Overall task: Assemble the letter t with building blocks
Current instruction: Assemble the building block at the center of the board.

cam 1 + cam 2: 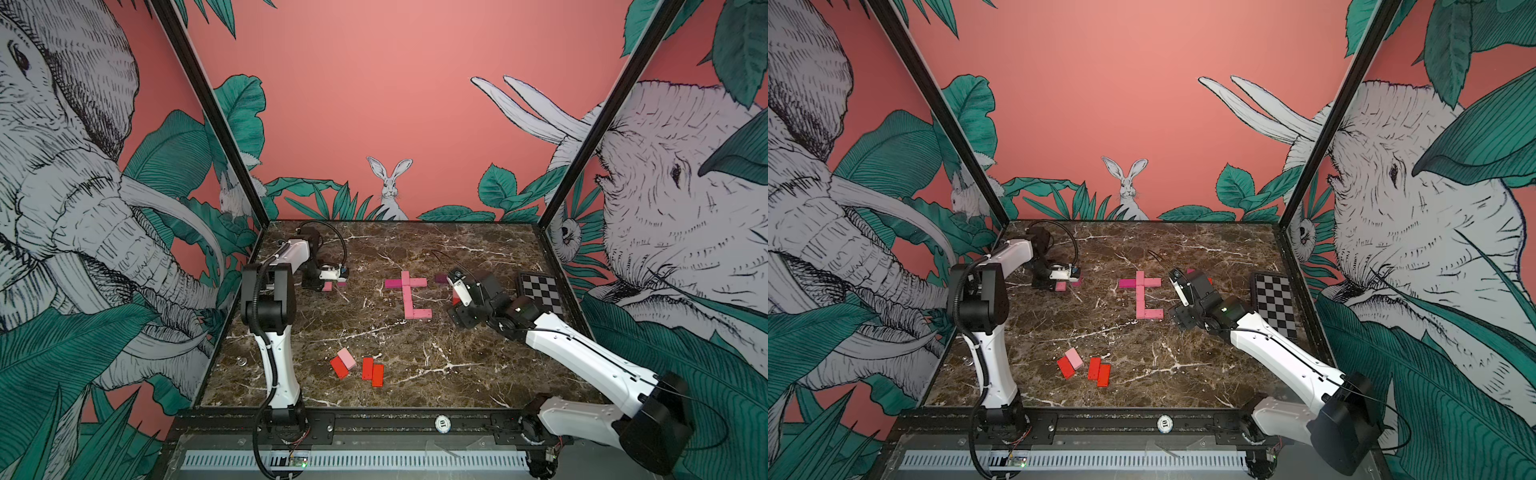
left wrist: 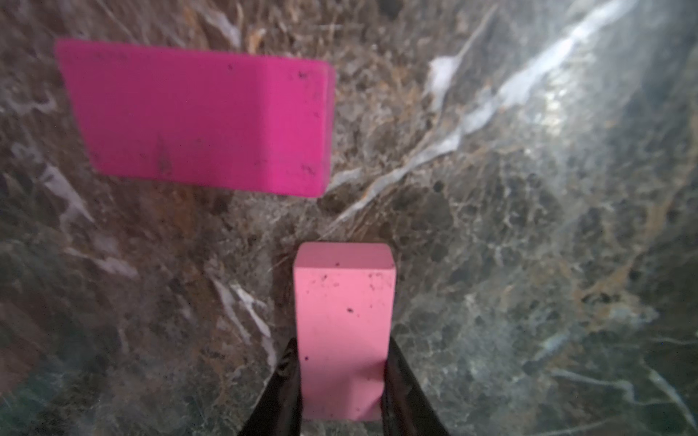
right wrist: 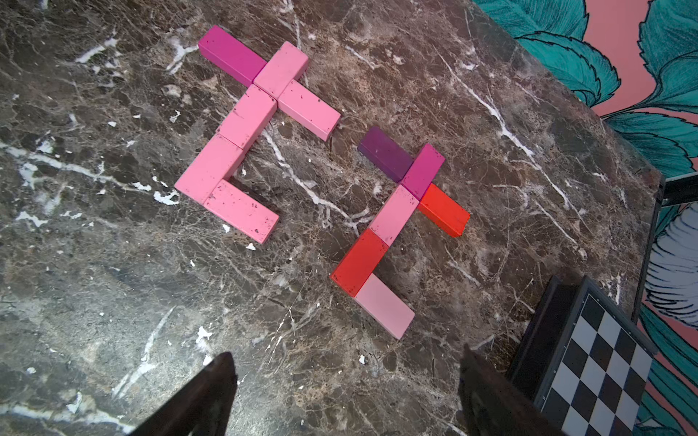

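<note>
A letter t of pink building blocks with one magenta bar end [image 1: 409, 297] [image 3: 245, 124] lies flat mid-table. Right of it lies a second t [image 3: 393, 215] of dark purple, magenta, pink and red blocks, mostly hidden under my right arm in both top views. My right gripper [image 3: 346, 355] [image 1: 460, 316] hovers open beside that t's foot, with nothing between its fingers. At the back left my left gripper [image 2: 342, 347] [image 1: 328, 284] is shut on a pink block [image 2: 343, 302], low over the marble. A magenta block [image 2: 200, 120] [image 1: 341, 284] lies flat just to the right of it.
Three red blocks and a pale pink one [image 1: 345, 359] lie loose near the front, left of centre. A black-and-white checkerboard plate [image 1: 540, 291] [image 3: 596, 370] sits by the right wall, close to my right gripper. Walls enclose the marble table [image 1: 415, 374] on three sides.
</note>
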